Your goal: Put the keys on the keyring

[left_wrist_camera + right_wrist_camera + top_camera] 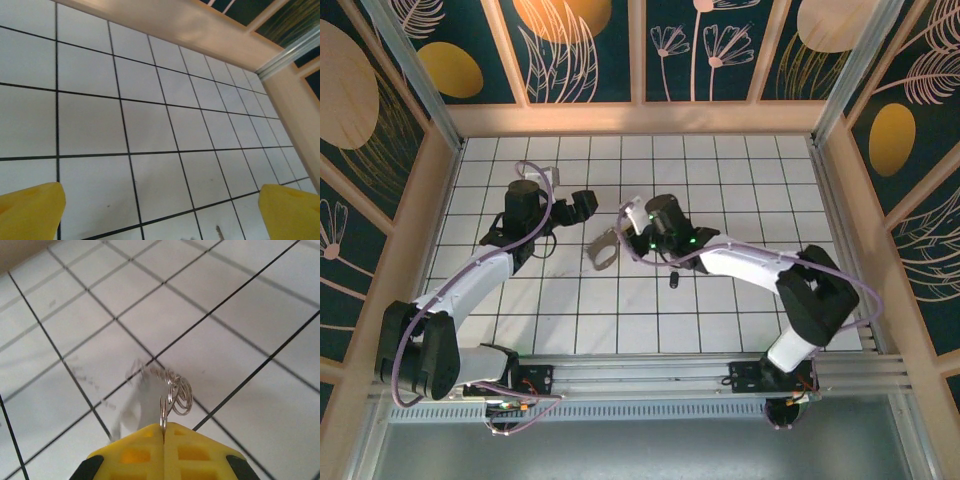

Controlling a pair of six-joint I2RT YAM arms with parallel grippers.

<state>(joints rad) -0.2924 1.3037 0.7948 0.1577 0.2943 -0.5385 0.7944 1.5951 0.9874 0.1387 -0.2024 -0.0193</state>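
Our right fingers (145, 455) are clamped on the keyring (176, 394), held low over the bench (240, 315). The black-headed key (674, 278) lies on the bench just near-side of them, closest to our right arm (750, 262), with its long axis running near-to-far. Left fingers (30, 210) are splayed wide and empty.

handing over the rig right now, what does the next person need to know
The left gripper has its jaws wide open and empty over bare tiles.
The right gripper has its jaws shut on the thin silvery coiled metal keyring, held over the white tiled table.
The small black-headed key lies loose on the tiles beside the right arm.
Done: keyring gripped. Left: thread the keys on; the black-headed one is still off.
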